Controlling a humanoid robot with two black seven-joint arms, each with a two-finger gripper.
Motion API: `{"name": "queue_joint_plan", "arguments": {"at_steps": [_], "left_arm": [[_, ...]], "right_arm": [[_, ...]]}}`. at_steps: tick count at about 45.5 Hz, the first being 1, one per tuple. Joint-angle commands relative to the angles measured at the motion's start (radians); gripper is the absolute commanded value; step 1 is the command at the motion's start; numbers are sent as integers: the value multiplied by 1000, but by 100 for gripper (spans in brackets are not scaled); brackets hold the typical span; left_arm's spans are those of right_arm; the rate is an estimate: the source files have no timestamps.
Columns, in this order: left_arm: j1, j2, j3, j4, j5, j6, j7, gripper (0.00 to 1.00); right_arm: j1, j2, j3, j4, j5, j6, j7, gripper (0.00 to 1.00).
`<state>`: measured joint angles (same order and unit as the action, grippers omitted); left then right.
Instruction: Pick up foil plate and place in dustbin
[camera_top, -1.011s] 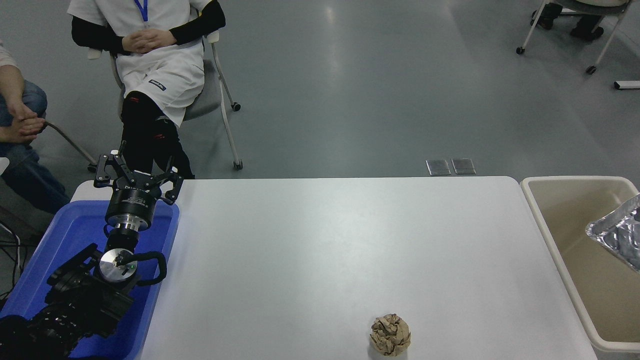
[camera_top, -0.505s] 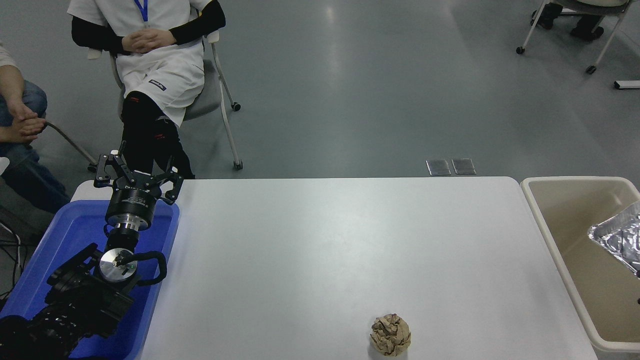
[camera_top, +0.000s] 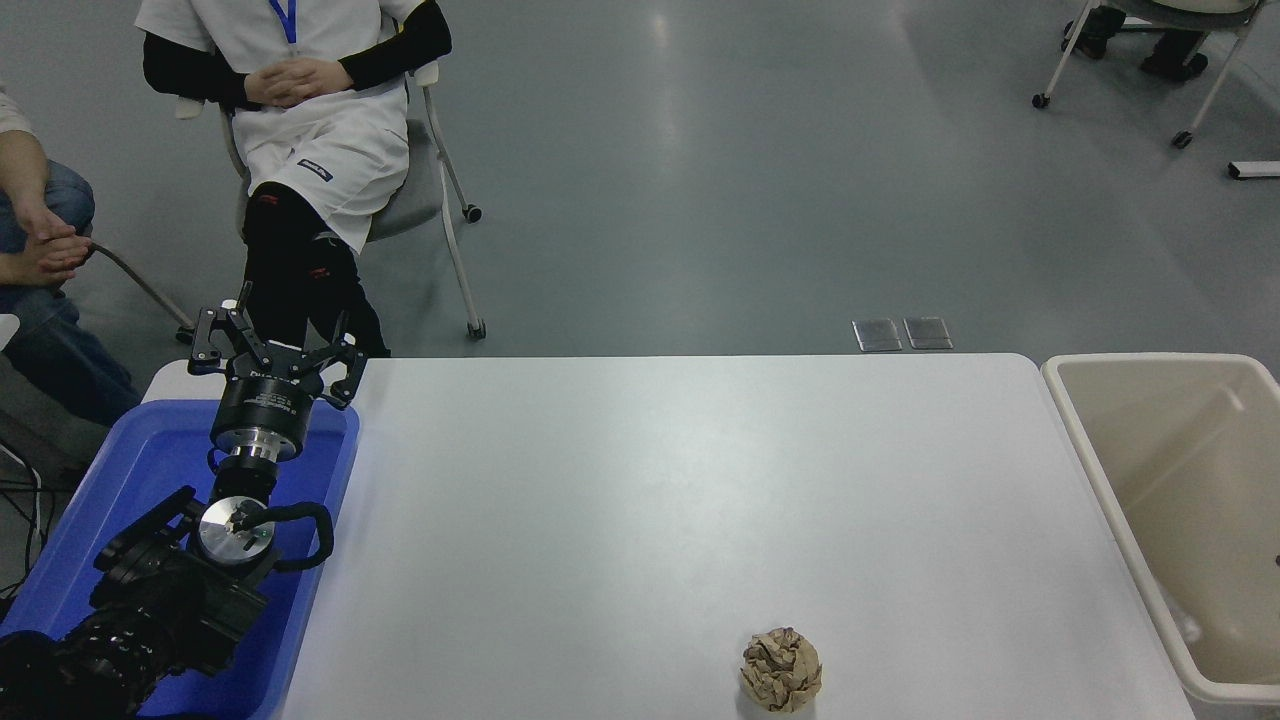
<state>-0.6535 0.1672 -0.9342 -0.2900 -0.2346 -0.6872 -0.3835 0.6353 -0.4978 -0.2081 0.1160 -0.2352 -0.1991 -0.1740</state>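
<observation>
The left gripper (camera_top: 272, 345), fingers spread and empty, sits at nine o'clock; the dustbin (camera_top: 1085, 435) at three.

All I get of my robot is the left arm (camera_top: 150, 600): matte black, ribbed housing, a bright silver disc at the wrist joint, a looped black cable beside it, a black-and-silver cylinder with small white lettering, then the left gripper (camera_top: 272, 340) with thin black linkage fingers.
</observation>
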Motion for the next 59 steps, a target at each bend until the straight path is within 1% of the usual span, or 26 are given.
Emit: {"name": "queue_joint_plan", "arguments": {"at_steps": [1,6,10,18,21,26,31,38,42,49,59], "left_arm": [[0,0,0,0,0,0,0,99],[0,0,0,0,0,0,0,99],[0,0,0,0,0,0,0,99],[0,0,0,0,0,0,0,99],[0,0,0,0,0,0,0,99],[0,0,0,0,0,0,0,99],[0,0,0,0,0,0,0,99],[0,0,0,0,0,-2,0,99],[0,0,2,0,0,-2,0,99],[0,0,2,0,0,-2,0,99],[0,0,2,0,1,-2,0,99]], "right_arm": [[26,-4,-1,-4,0,0,-1,88],[46,-2,-5,-1,-3,0,1,98],[79,-7,-33,8,-19,7,1,99],[145,-51,-126,68,-29,20,1,100],[197,-126,-142,177,-47,24,1,100],[290,-266,-146,427,-131,26,-1,100],[357,-338,-146,582,-216,26,-7,100],[411,-373,-151,709,-295,32,-9,100],[448,-393,-172,786,-329,62,-10,100],[550,-403,-258,889,-325,136,-10,100],[675,-380,-369,926,-309,207,-10,100]]}}
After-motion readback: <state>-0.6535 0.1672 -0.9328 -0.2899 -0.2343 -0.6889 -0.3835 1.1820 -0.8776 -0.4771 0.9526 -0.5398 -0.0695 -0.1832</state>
